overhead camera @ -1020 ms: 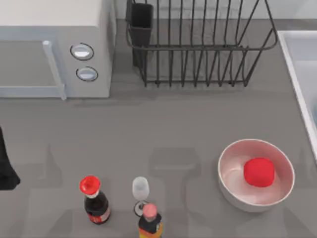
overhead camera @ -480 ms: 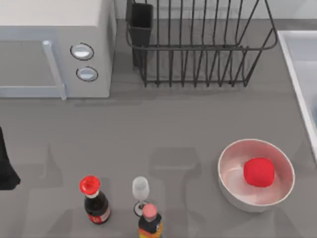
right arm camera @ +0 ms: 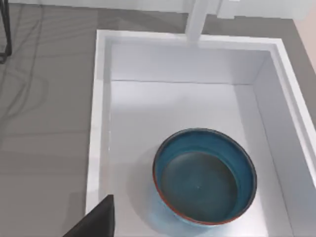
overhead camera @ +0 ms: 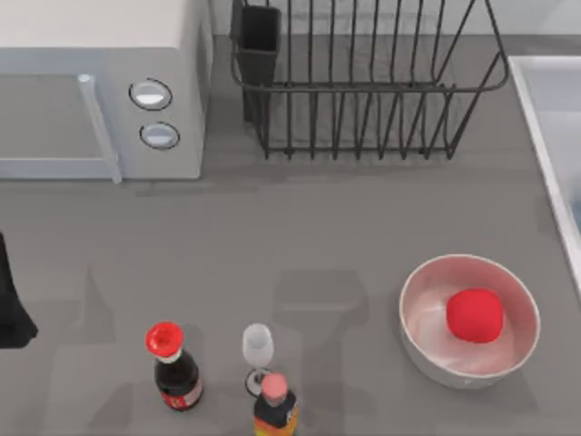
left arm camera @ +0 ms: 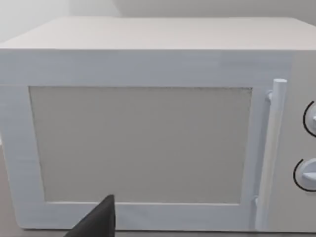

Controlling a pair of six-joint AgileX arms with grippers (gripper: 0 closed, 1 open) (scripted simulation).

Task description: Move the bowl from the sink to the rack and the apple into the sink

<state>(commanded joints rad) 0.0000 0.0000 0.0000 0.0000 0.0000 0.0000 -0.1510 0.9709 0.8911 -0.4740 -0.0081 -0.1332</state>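
nothing done yet. bowl sat inside the sink; apple lay in the white bowl, near the sink. rack held no dishes. left pincer faced the microwave; right pincer hung over the sink; couldn't tell either's opening.

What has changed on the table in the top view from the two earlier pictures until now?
Nothing has visibly changed. The apple lies in the white bowl as before, the rack holds nothing, and the microwave, the two bottles and the glass stand where they stood. The dark part of the left arm is at the same spot on the table's left edge.
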